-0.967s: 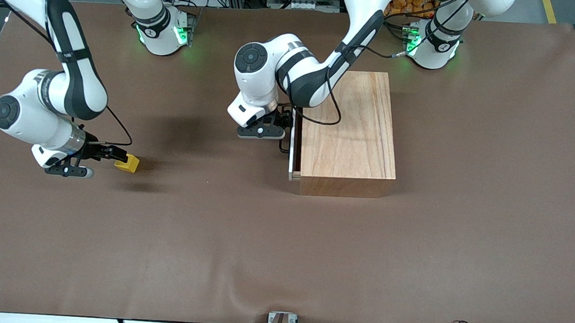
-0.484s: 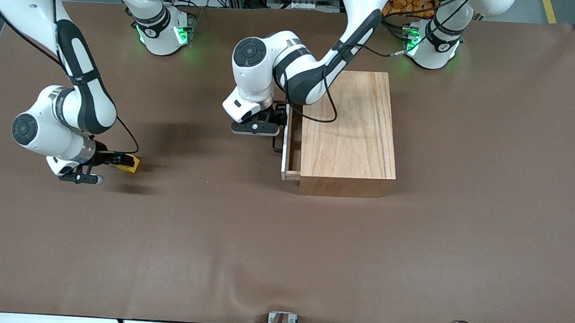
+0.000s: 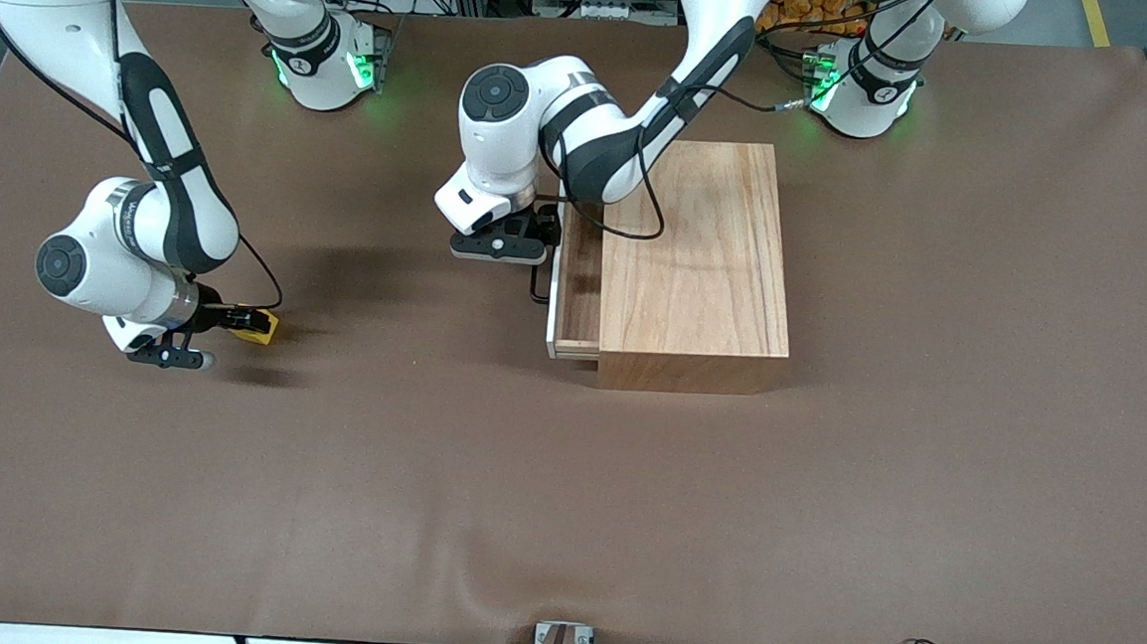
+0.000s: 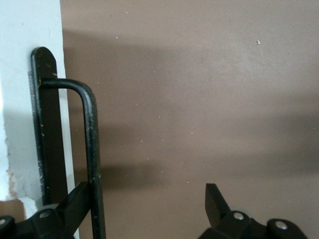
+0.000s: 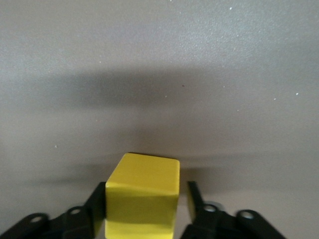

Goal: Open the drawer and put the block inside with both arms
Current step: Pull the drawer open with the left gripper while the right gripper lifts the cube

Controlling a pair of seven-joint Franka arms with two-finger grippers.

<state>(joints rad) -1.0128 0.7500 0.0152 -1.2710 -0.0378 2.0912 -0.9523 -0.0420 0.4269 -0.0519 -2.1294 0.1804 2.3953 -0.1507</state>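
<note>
The drawer [image 3: 579, 297] stands partly out of the wooden box [image 3: 697, 260], its white-edged front panel [image 3: 553, 296] toward the right arm's end of the table. My left gripper [image 3: 542, 237] is open in front of the drawer. In the left wrist view [image 4: 144, 211] one finger [image 4: 75, 204] is hooked against the black wire handle [image 4: 89, 144]. The yellow block [image 3: 263, 327] rests on the table. My right gripper [image 3: 251, 322] is low around it. In the right wrist view [image 5: 147, 209] the block [image 5: 144, 194] sits between the fingers, one touching it and one a little apart.
The brown table mat [image 3: 563, 501] stretches wide toward the front camera. The arm bases [image 3: 320, 63] stand along the table edge farthest from the camera. A small bracket [image 3: 562, 640] sits at the nearest edge.
The drawer has slid farther out of the box, with my left gripper moving along at its handle. My right gripper has moved in around the block.
</note>
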